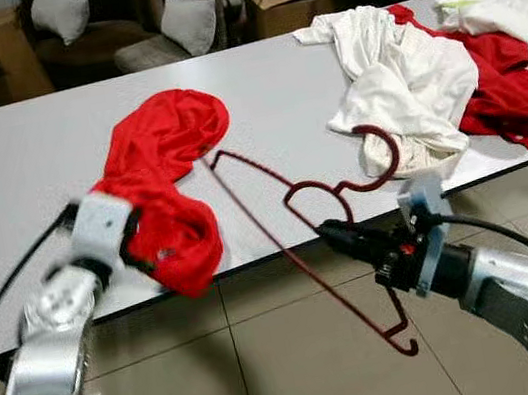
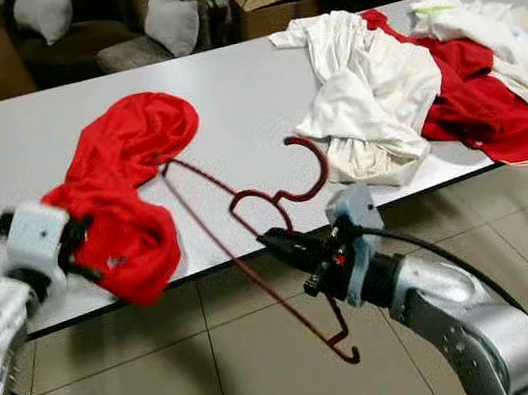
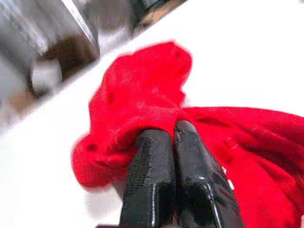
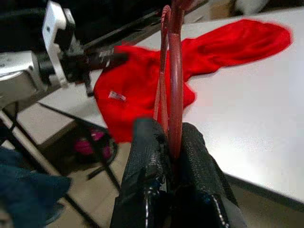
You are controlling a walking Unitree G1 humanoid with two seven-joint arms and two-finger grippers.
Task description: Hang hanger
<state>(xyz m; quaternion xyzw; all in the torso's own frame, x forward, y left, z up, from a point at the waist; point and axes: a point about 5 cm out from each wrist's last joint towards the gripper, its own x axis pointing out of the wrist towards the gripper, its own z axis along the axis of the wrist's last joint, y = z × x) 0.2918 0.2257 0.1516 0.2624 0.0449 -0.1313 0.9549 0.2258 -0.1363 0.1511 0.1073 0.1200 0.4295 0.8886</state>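
Two grips hold — left gripper point(image 3: 173, 142) pinching the red shirt point(image 1: 162, 164), right gripper point(image 4: 170, 142) clamping the hanger point(image 1: 295, 228) — so feed one hanger arm into the neck opening.

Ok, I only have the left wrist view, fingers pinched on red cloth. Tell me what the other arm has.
Observer: The right gripper is shut on a dark red hanger, held by its neck.
Operator: Say where the hanger sits.
Observer: One end hovers by the red shirt above the white table; the other hangs past the table's edge.
Operator: Name anything else on the table.
Observer: A heap of white and red clothes lies at the robot's right.
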